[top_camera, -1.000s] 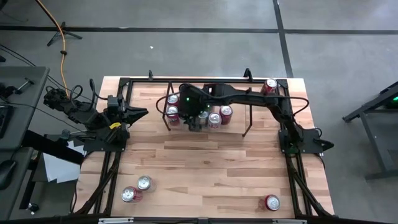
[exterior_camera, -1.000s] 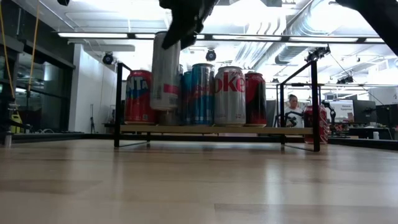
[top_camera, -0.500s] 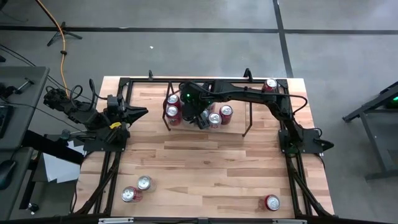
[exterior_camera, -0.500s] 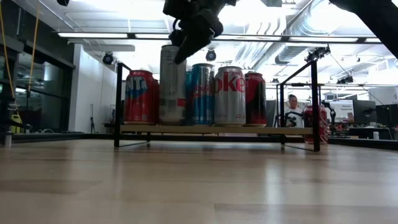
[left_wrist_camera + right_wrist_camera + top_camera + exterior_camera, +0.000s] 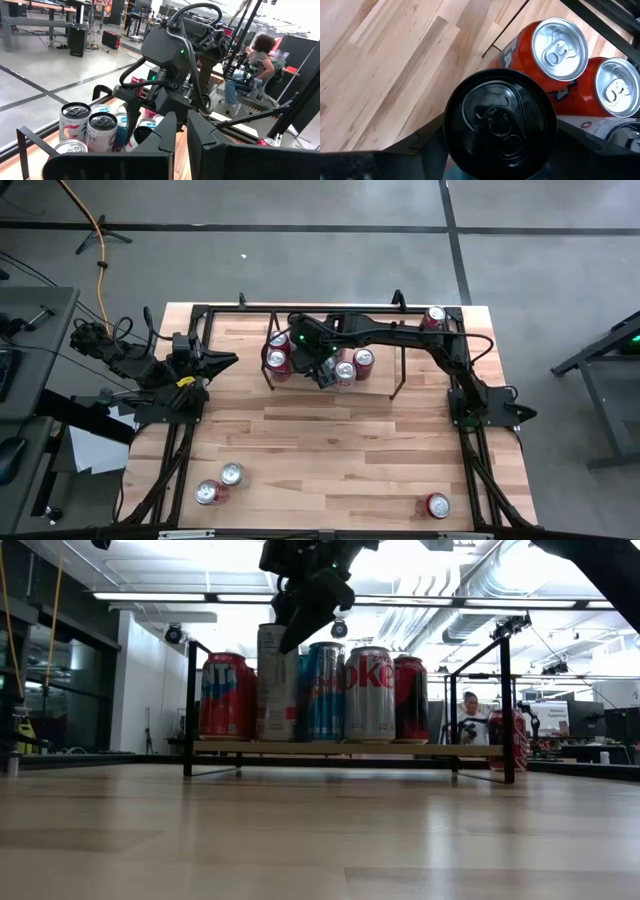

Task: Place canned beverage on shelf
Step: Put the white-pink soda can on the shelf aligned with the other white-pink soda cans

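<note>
The shelf (image 5: 340, 747) is a low black-rod rack at the table's far middle, with several cans standing on its top. My right gripper (image 5: 300, 630) reaches over its left part (image 5: 318, 368), shut on a tall silver can (image 5: 275, 680) with a dark lid (image 5: 500, 120). This can stands between a red can (image 5: 225, 695) and a blue can (image 5: 322, 690). My left gripper (image 5: 225, 361) waits shut near the table's left edge, touching nothing. My right gripper pinches the tall can just below its top rim (image 5: 447, 125), one finger (image 5: 427, 140) on each side. The fingers come from above, slanting down. The can stands upright with its base on the shelf top.
Two cans (image 5: 220, 483) stand at the table's near left and one (image 5: 437, 505) at the near right. Another can (image 5: 435, 317) stands at the far right corner. Bare wood lies between the shelf and the near edge. A person sits in the room beyond.
My right gripper has swung the tall can from a tilted, lifted pose at the shelf's near left to upright. It has then lowered the can onto the shelf top beside the red can.
</note>
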### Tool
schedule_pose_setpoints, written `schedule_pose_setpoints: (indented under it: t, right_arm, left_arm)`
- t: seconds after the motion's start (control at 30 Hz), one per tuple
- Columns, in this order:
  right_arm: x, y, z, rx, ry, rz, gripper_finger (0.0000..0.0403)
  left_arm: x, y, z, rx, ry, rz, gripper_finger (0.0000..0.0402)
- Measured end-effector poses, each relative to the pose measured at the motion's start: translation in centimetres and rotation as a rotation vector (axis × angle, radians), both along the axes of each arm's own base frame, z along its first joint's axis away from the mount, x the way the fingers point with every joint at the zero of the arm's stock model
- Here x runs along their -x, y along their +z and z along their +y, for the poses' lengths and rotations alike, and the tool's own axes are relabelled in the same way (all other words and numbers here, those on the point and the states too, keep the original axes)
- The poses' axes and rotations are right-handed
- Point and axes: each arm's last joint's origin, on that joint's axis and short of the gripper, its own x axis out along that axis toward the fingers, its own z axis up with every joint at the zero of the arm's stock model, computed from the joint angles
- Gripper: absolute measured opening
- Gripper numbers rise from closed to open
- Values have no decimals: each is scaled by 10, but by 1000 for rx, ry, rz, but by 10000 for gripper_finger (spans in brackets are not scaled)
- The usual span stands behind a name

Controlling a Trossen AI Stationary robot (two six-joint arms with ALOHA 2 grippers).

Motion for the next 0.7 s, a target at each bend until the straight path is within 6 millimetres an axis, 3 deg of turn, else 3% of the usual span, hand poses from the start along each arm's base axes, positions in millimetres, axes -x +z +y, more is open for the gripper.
schedule_pose_setpoints:
  t: [0.57,0.7]
  right_arm:
    - [0,0,1,-38,11,-3,258]
    - [0,0,1,-38,11,-3,273]
  left_arm:
    - [0,0,0,-3,0,1,0]
    - [0,0,0,-3,0,1,0]
